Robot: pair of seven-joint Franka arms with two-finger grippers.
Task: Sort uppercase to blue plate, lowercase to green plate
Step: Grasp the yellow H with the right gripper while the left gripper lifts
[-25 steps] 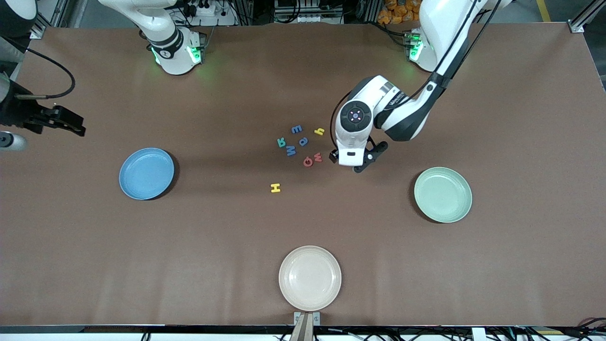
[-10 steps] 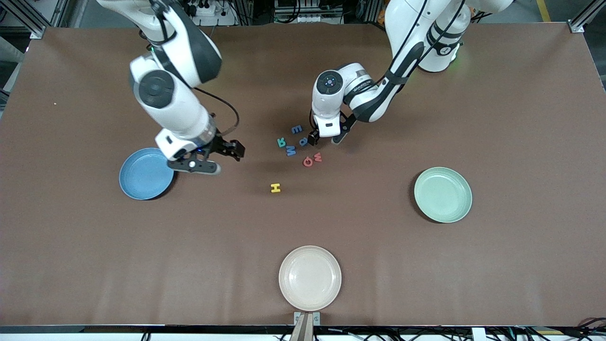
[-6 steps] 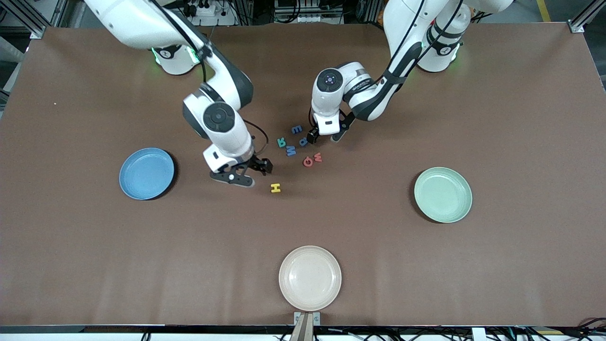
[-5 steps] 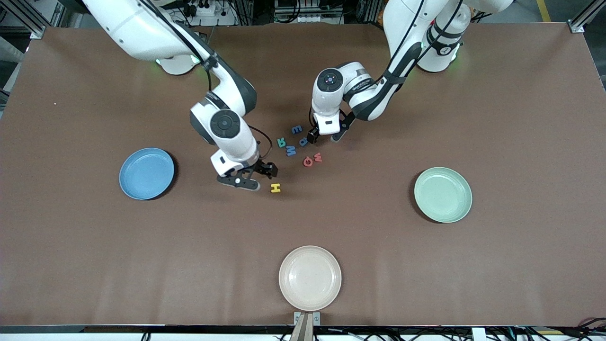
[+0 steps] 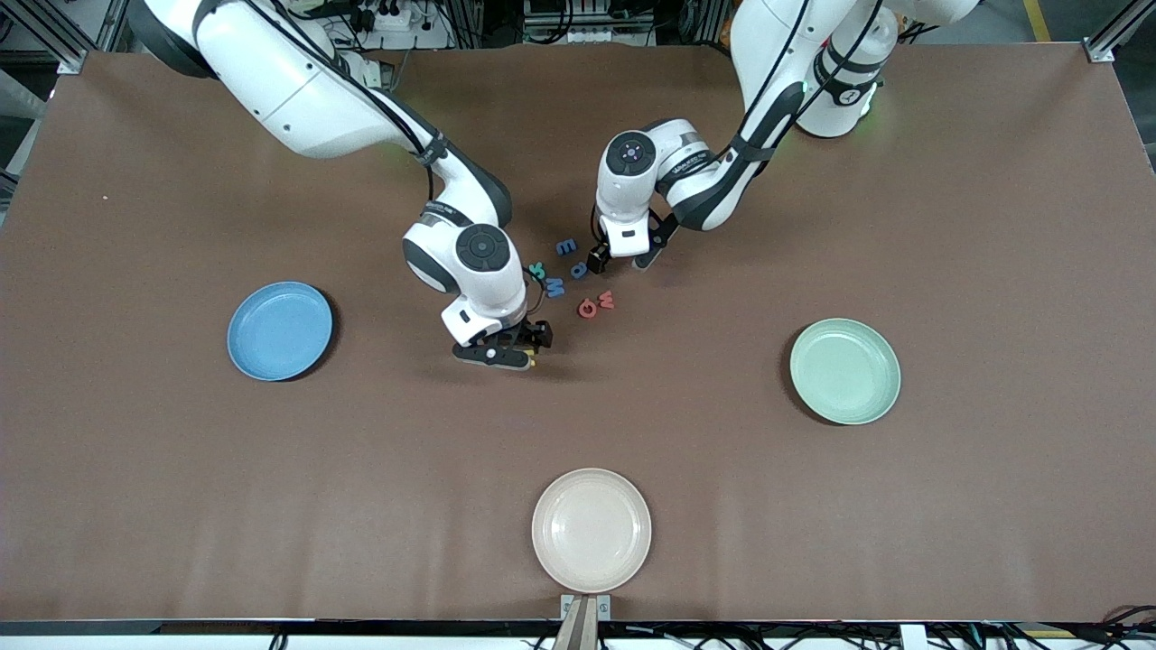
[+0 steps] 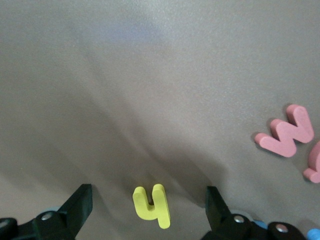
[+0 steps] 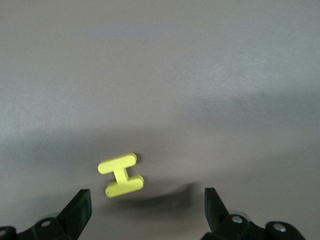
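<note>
My left gripper hangs open low over the letter cluster. In the left wrist view the lowercase yellow h lies on the table between the left gripper's fingers. My right gripper is open over the uppercase yellow H, which lies just ahead of the right gripper's gap, closer to one finger. Blue E, blue a, blue M, red Q and red w lie loose; the teal R is half hidden by the right arm. The blue plate and green plate hold nothing.
A cream plate sits near the table edge closest to the front camera. The blue plate is toward the right arm's end and the green plate toward the left arm's end. Bare brown table lies between the plates and the letters.
The right arm has swung from beside the blue plate across to the yellow H and now covers it in the front view. The left gripper has moved across and down over the yellow h.
</note>
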